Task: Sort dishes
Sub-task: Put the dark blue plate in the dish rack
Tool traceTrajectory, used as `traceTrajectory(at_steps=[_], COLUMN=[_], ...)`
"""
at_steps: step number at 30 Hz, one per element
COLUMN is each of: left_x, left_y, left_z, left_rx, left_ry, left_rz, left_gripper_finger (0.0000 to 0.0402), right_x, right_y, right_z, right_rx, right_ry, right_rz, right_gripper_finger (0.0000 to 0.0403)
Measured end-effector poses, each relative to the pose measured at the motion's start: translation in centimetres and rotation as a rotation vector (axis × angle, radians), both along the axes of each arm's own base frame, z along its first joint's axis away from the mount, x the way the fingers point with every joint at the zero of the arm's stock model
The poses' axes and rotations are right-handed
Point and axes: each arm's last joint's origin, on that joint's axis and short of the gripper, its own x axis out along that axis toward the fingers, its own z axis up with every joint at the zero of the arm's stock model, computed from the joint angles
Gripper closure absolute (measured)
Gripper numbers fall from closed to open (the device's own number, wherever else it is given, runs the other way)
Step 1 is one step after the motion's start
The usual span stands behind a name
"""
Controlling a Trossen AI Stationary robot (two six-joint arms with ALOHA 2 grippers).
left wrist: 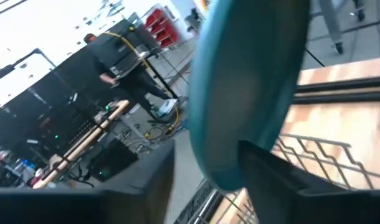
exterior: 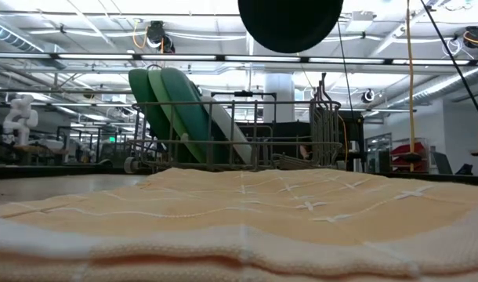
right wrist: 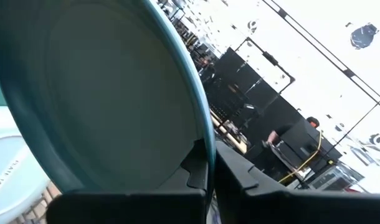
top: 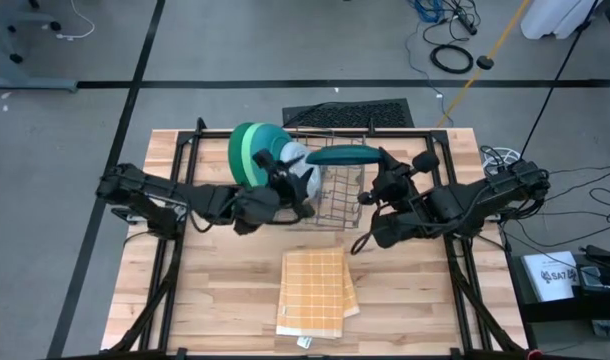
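Note:
My right gripper (top: 382, 168) (right wrist: 209, 165) is shut on the dark teal plate (top: 340, 155) (exterior: 290, 23) (right wrist: 115, 93), which is high above the grey wire rack (top: 335, 195) (exterior: 302, 145). My left gripper (top: 290, 178) (left wrist: 205, 180) is open at the plate's other side (left wrist: 252, 81), with a finger on each side of its rim. Two green plates and a teal plate (top: 250, 150) (exterior: 172, 102) stand on edge in the rack's left end, leaning. The pale blue-grey plate (top: 297, 160) (exterior: 231, 133) (right wrist: 9, 168) leans beside them. My right gripper pinches the dark teal plate's rim (right wrist: 205, 146) between its two fingers, one on each face, coming level from the table's right. The plate is lifted clear and stands on edge, its face toward the near edge. My left gripper: one finger (left wrist: 271, 168) overlaps the plate's rim; whether it touches, I cannot tell.
The orange-yellow checked cloth (top: 315, 290) (exterior: 239, 219) lies flat on the near middle of the wooden table (top: 205, 280). The rack's right half holds no plates. A person (left wrist: 109, 71) (right wrist: 283, 140) is in the room beyond the table.

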Motion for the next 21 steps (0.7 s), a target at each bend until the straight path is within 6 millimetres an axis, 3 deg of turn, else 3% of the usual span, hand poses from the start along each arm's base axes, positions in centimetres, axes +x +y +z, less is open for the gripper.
traceTrajectory(at_steps=[5,10,15,21], left_x=[0.4,0.6,1.0,1.1], left_y=[2.0,3.3,5.2,6.5], left_z=[0.4,0.7,0.5,0.5], left_rx=[-0.012,-0.026,-0.047,0.047], left_ry=[-0.054,-0.083,-0.071,0.037], left_rz=[0.053,0.042,-0.019,-0.018], left_gripper_finger=[0.0144,0.0141,0.0191,0.0339], right_x=[0.1,0.2,0.3,0.3], right_y=[-0.5,-0.7,-0.7,-0.7], right_z=[0.0,0.0,0.1,0.1], right_rx=[-0.002,-0.001,0.005,0.005], right_ry=[0.007,0.007,-0.01,-0.007], right_rz=[-0.019,-0.027,-0.029,-0.029], right_gripper_finger=[0.0403,0.0403,0.0403,0.0401])
